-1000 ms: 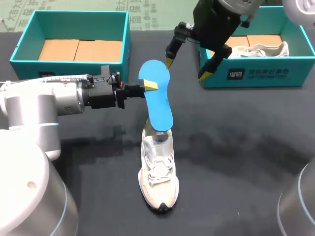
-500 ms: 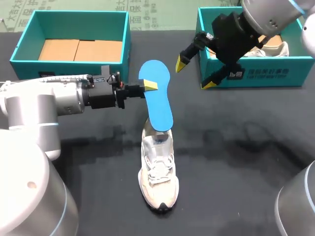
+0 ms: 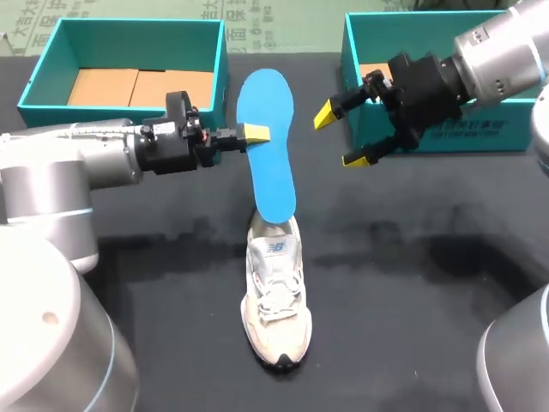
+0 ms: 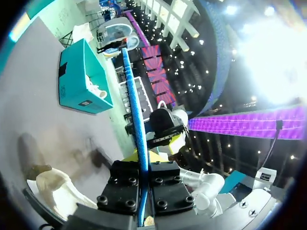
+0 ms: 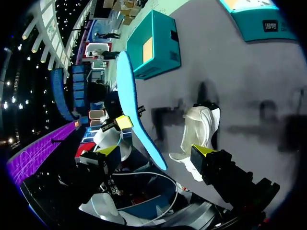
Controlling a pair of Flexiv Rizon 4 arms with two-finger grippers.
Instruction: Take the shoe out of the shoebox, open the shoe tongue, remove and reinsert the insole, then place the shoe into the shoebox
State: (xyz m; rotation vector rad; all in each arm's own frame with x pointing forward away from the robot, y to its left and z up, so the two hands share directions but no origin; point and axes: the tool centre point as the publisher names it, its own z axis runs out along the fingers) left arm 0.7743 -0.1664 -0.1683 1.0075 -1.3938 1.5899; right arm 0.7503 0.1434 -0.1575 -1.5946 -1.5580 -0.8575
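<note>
Black counter (image 3: 412,283) carries the white sneaker (image 3: 276,300), over whose heel the blue insole (image 3: 268,146) stands, light and likely floppy, best pinched mid-edge where the left end effector (image 3: 256,134) clamps it, the right end effector (image 3: 340,137) gaping beside it.

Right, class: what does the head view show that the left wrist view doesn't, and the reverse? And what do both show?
Only the head view: the cardboard floor inside the left shoebox. Only the left wrist view: something white at the rim of the right shoebox. Both: the blue insole clamped in the left gripper, and the white shoe on the table.
</note>
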